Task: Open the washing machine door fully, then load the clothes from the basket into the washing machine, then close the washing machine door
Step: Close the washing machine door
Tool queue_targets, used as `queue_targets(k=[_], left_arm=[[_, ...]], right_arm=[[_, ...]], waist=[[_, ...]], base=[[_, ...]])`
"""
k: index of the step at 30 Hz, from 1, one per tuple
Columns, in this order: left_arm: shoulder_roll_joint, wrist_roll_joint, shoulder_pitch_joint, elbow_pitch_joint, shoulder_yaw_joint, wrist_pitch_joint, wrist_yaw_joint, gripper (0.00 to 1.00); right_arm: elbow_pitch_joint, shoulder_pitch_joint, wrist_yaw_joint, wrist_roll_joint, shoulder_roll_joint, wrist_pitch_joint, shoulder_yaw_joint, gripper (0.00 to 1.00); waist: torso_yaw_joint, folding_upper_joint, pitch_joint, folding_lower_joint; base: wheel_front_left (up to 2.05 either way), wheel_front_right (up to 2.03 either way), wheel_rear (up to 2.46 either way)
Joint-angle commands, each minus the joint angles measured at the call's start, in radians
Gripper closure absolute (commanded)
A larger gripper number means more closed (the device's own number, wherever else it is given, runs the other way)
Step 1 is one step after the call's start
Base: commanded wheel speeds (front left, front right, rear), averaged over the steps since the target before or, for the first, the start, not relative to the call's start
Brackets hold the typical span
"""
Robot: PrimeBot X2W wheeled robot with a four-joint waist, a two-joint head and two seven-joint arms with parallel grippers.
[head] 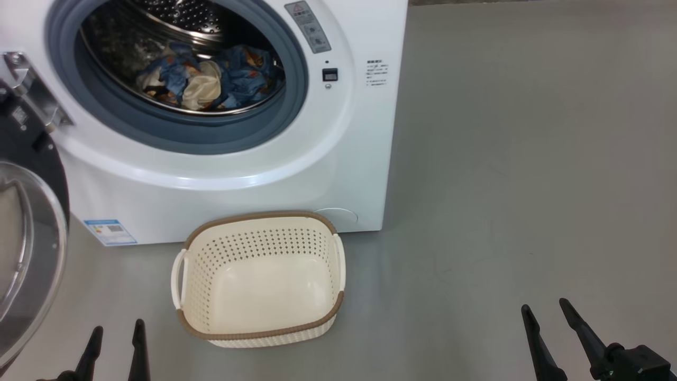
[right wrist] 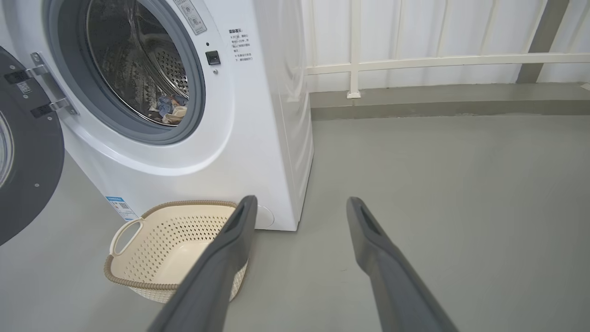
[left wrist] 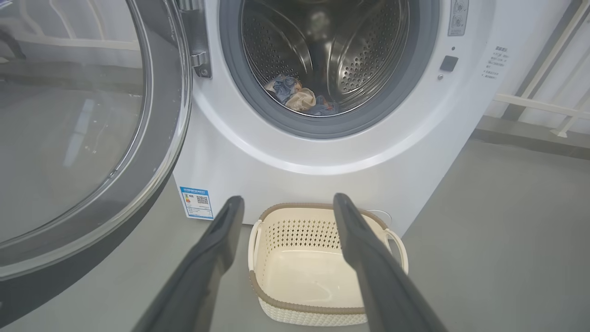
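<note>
- The washing machine door (head: 26, 233) stands swung wide open at the far left of the head view. It hangs from the hinge (head: 31, 90) on the left side of the drum opening, with its free edge out towards you.
- Being round, it has no long axis. What counts is its plane: the glass bowl side faces right, towards the basket and the grippers, and the outer face is turned away out of sight.
- The clothes (head: 206, 79) lie in a heap at the bottom of the drum of the washing machine (head: 211, 180), blue and cream together, inside the grey gasket.
- The basket (head: 254, 246) sits empty on the floor (head: 502, 185) just in front of the machine, below the opening and right of the door. Loading looks done, so closing the door is what remains.
- Your left gripper (head: 118, 325) is low at the left, fingers spread with nothing between them — it is the nearer one, with the door just up and to its left.
- Your right gripper (head: 543, 304) is also spread and empty, well apart from the door, with the basket in between.
- The closing swing runs left to right about that hinge — so I judge you must catch the free edge or get behind the hidden outer face, not press the glass side.
</note>
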Motion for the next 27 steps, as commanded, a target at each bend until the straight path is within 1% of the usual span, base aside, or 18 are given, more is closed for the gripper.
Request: queue_targets(k=[1, 6, 7, 8, 19, 27], left_arm=[[0.011, -0.011, -0.029, -0.024, 0.032, -0.006, -0.002, 0.0], [0.003, -0.019, -0.031, -0.016, 0.045, -0.006, -0.002, 0.0], [-0.001, -0.022, -0.033, -0.013, 0.055, -0.006, -0.002, 0.0], [-0.001, -0.022, -0.033, -0.013, 0.055, -0.006, -0.002, 0.0], [-0.026, -0.038, -0.022, 0.005, 0.084, -0.006, -0.002, 0.0], [-0.032, -0.054, -0.011, 0.004, 0.083, -0.006, -0.002, 0.0]], right_arm=[[-0.022, -0.023, 0.003, -0.004, -0.025, -0.005, 0.032, 0.0], [-0.014, -0.031, 0.003, -0.001, -0.037, -0.005, 0.054, 0.0], [-0.011, -0.035, 0.003, -0.001, -0.044, -0.005, 0.064, 0.0], [-0.011, -0.035, 0.003, -0.001, -0.044, -0.005, 0.064, 0.0], [0.006, -0.071, 0.003, 0.006, -0.08, -0.005, 0.117, 0.0], [0.025, -0.114, 0.003, 0.017, -0.101, -0.005, 0.162, 0.0]], waist=[[0.018, 0.0, 0.002, 0.0], [0.071, 0.0, 0.001, 0.0], [0.101, 0.0, 0.001, 0.0], [0.101, 0.0, 0.001, 0.0], [0.282, 0.0, 0.002, 0.0], [0.392, 0.0, 0.003, 0.0]], base=[[0.0, 0.0, 0.0], [0.0, 0.0, 0.0], [0.0, 0.0, 0.0], [0.0, 0.0, 0.0], [0.0, 0.0, 0.0], [0.0, 0.0, 0.0]])
